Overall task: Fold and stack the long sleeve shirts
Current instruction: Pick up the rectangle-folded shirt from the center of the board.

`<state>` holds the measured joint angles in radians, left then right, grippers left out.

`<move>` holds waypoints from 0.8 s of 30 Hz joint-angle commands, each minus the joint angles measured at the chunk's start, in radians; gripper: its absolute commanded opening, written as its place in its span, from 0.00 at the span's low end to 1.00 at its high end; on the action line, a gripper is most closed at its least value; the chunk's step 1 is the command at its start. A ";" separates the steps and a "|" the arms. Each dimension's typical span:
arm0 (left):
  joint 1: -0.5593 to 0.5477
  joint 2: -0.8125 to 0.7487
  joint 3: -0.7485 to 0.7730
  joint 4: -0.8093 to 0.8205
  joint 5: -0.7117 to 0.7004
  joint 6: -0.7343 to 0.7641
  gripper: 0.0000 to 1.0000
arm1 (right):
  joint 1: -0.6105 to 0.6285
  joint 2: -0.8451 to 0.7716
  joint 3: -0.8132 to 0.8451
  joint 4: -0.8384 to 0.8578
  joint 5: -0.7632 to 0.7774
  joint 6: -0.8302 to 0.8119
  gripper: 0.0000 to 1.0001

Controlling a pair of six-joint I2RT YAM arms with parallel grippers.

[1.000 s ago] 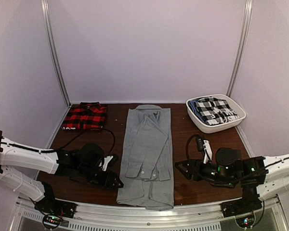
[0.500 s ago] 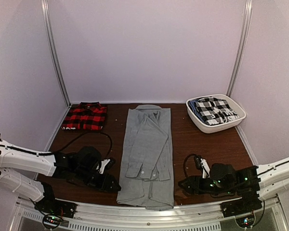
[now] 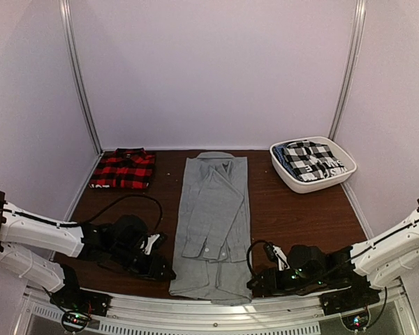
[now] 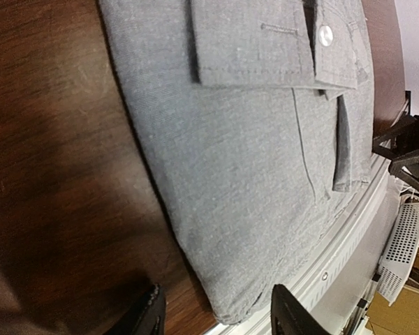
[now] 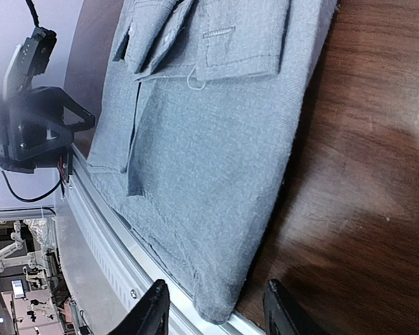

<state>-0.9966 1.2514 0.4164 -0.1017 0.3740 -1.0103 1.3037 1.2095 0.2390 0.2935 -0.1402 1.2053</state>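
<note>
A: Where are the grippers?
B: Nearest, left gripper [image 4: 218, 317] and right gripper [image 5: 213, 310] each stand unclenched astride a near hem corner of the grey shirt [image 3: 216, 209], which is laid lengthwise at centre. Best to pinch both corners together and lift evenly. The folded plaid shirt [image 3: 124, 169] lies far left.

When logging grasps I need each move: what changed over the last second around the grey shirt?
The right gripper swung left and nearer, to the grey shirt's near right corner; the left gripper barely shifted at its left corner. Neither has closed. Shirt unmoved.
</note>
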 commanded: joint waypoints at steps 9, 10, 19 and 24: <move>0.003 0.090 0.011 0.061 0.056 0.014 0.52 | -0.008 0.059 -0.001 0.135 -0.025 0.066 0.45; 0.003 0.099 0.013 0.068 0.068 0.015 0.52 | -0.010 0.063 -0.005 0.145 -0.027 0.070 0.45; 0.003 0.131 0.028 0.079 0.129 0.021 0.35 | -0.019 0.131 0.006 0.195 -0.063 0.075 0.39; 0.003 0.125 0.037 0.088 0.137 0.016 0.20 | -0.025 0.143 0.003 0.220 -0.076 0.078 0.33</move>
<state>-0.9958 1.3750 0.4324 -0.0273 0.4858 -1.0019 1.2865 1.3437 0.2398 0.4667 -0.2001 1.2739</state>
